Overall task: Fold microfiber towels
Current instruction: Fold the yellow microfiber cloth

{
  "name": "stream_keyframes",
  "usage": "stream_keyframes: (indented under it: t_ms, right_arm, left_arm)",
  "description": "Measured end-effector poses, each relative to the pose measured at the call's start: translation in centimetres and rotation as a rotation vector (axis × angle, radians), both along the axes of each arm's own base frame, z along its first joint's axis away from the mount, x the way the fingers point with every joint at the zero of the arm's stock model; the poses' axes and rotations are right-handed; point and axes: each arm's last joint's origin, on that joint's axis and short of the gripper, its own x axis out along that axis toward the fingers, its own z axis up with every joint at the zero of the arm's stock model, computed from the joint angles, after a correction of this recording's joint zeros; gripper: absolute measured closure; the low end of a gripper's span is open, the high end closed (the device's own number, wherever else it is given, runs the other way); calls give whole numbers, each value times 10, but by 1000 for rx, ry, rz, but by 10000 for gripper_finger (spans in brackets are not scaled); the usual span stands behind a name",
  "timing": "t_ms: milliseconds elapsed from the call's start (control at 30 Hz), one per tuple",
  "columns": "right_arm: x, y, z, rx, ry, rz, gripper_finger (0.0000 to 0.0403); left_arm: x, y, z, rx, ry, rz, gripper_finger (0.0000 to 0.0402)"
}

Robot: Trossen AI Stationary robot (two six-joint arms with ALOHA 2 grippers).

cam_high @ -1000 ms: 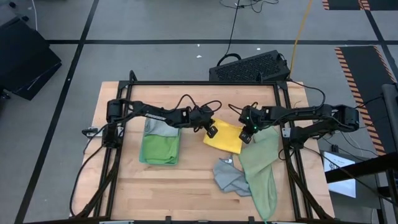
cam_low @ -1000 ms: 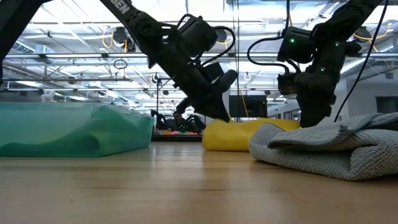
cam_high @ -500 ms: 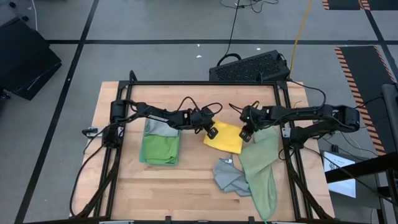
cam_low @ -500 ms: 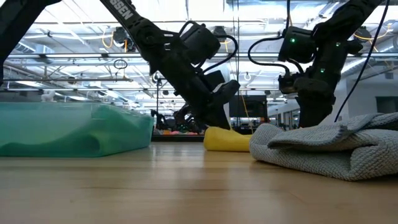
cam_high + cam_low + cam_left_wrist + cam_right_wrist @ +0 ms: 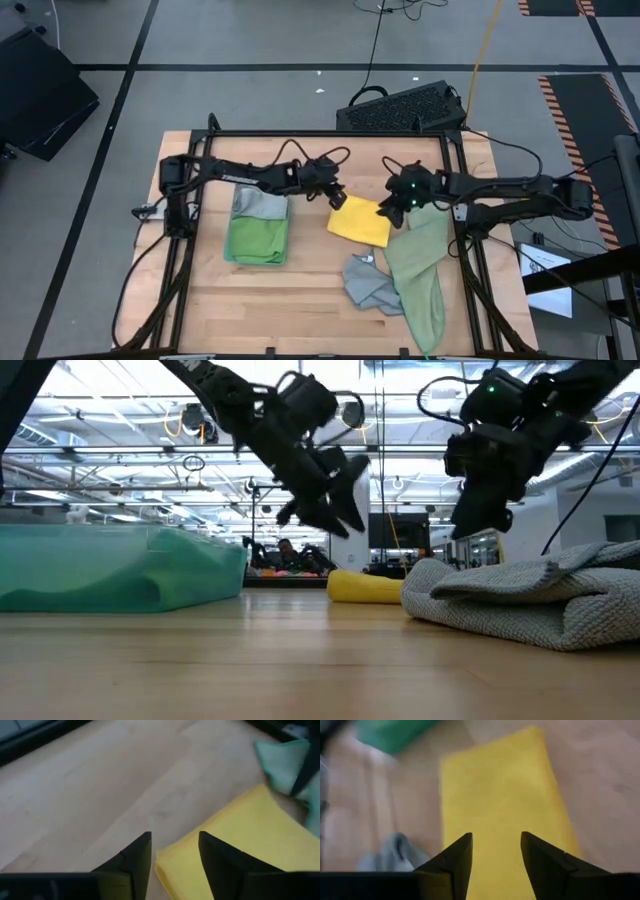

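Yellow towel (image 5: pixel 361 221) lies folded flat, a neat rectangle mid-worktop (image 5: pixel 300 300); left tool (image 5: pixel 334 197) and right tool (image 5: pixel 392 207) hover above its ends, both released, grasping nothing.

Wooden table (image 5: pixel 300 295); black keyboard (image 5: pixel 400 108)

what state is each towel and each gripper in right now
yellow towel: folded, flat on the table, not held
bright green towel: folded, lying on a stack
grey towel: crumpled, unfolded
pale sage green towel: unfolded, draped over the table's front edge
left gripper: fingers open, raised over the yellow towel's edge
right gripper: fingers open, raised over the yellow towel
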Motion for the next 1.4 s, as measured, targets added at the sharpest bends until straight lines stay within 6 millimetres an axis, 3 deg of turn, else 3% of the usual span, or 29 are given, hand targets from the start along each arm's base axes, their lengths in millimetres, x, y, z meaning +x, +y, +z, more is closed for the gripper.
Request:
stream_keyframes:
  t_ms: [133, 267, 467, 633, 733, 867, 1033, 1200, 1400]
  right_arm:
    - [1, 6, -13, 31, -127, -28, 265]
    - [-4, 13, -27, 98, -183, -61, 295]
    - [-10, 31, -39, 141, -169, -4, 353]
    - [-7, 38, -37, 113, -197, 1, 397]
    - [-3, 41, -32, 74, -264, -31, 397]
    - [-1, 45, -29, -5, -299, -75, 401]
    - [4, 49, -38, -117, -300, -90, 402]
    - [3, 45, -57, -208, -312, -120, 402]
    - [4, 41, -78, -238, -291, -111, 402]
  left_arm:
    - [-1, -8, 17, 13, -43, -101, 256]
    - [0, -24, 22, -101, -83, -160, 280]
    - [3, -75, 28, -281, -133, -208, 316]
    - [0, -107, 29, -300, -106, -287, 343]
    - [-4, -123, 32, -308, -80, -385, 358]
    - [-11, -139, 48, -193, -107, -423, 382]
    - [-7, -133, 30, -58, -32, -385, 398]
    - [9, -113, -16, -22, 64, -362, 385]
    - [21, -90, -48, -11, 74, -320, 377]
